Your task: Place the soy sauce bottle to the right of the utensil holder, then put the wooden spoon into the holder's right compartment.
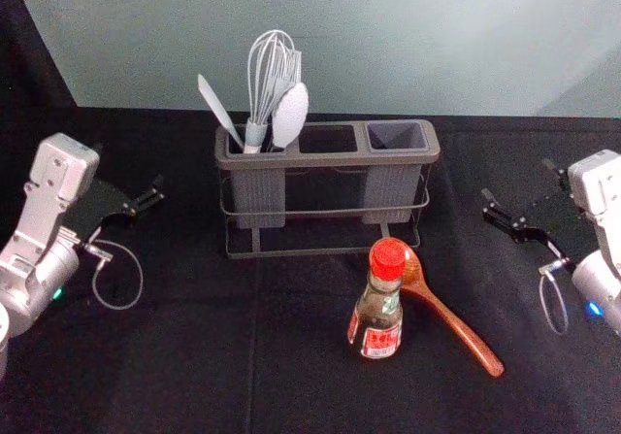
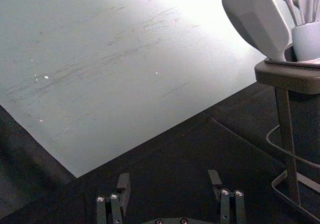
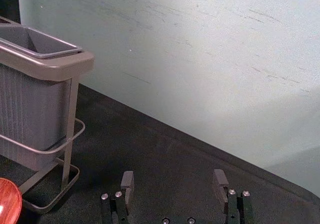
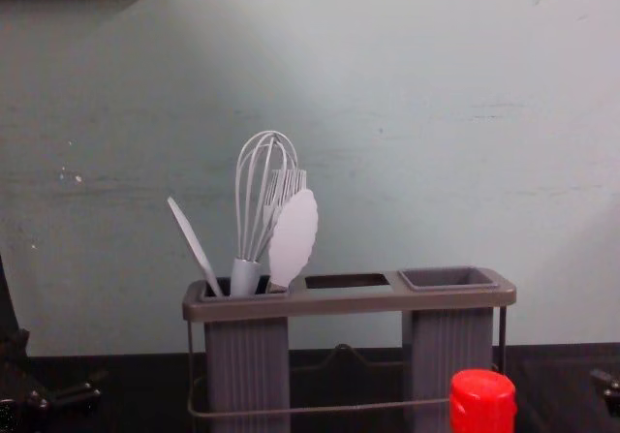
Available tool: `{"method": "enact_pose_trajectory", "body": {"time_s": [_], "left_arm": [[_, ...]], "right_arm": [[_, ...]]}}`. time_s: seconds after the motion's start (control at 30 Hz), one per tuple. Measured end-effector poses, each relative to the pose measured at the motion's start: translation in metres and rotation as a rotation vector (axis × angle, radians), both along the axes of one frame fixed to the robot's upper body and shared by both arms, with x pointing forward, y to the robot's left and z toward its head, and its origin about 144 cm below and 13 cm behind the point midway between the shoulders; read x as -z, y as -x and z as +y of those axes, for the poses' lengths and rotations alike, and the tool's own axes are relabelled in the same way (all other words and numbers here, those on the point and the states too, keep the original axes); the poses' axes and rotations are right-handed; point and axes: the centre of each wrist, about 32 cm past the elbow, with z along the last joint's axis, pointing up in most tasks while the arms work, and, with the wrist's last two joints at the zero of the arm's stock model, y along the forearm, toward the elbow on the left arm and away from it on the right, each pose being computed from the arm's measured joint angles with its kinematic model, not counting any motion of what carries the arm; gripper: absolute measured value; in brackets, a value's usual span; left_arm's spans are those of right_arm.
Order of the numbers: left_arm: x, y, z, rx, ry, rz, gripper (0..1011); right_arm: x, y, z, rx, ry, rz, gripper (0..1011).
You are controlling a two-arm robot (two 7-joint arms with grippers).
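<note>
In the head view, the soy sauce bottle [image 1: 376,303] stands upright on the bench [image 1: 175,356], before the right part of the utensil holder [image 1: 330,160] and on the near-edge side of it. It looks like glass: stiff, slick, breakable, and rather heavy if full. I'd take it round the labelled body, below the tapering neck, and keep it upright. The wooden spoon [image 1: 461,329] has its bowl close behind the bottle, its handle slanting towards the bench's near right corner; whether they touch I cannot tell. It should be light and rigid, its polish a little slippery. Gripping the handle nearer the bowl would let the tail drop first into the right compartment [image 1: 391,196]. The left gripper [image 1: 129,174] waits towards the bench's left edge, the right gripper [image 1: 522,183] towards its right edge.

In the left wrist view, that gripper's fingers are spread wide, holding nothing, with a spatula [image 2: 255,21] standing in the holder beyond.

In the right wrist view, the right fingers are equally wide and bare.

In the chest view, the bottle's red cap [image 4: 482,402] rises before the right compartment; a knock there could topple it.
</note>
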Motion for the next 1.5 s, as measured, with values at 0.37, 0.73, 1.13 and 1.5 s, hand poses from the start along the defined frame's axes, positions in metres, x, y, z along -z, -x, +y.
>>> {"method": "enact_pose_trajectory", "body": {"time_s": [0.37, 0.73, 1.13, 1.5], "left_arm": [[0.0, 0.0, 0.0, 0.0, 0.0, 0.0, 1011], [0.0, 0.0, 0.0, 0.0, 0.0, 0.0, 1011], [0.0, 0.0, 0.0, 0.0, 0.0, 0.0, 1011], [0.0, 0.0, 0.0, 0.0, 0.0, 0.0, 1011]], "right_arm": [[0.004, 0.033, -0.013, -0.042, -0.044, -0.003, 1010], [0.002, 0.073, -0.011, -0.16, -0.144, 0.013, 1010], [-0.008, 0.102, 0.006, -0.279, -0.231, 0.042, 1010], [-0.01, 0.115, 0.02, -0.379, -0.273, 0.086, 1010]]}}
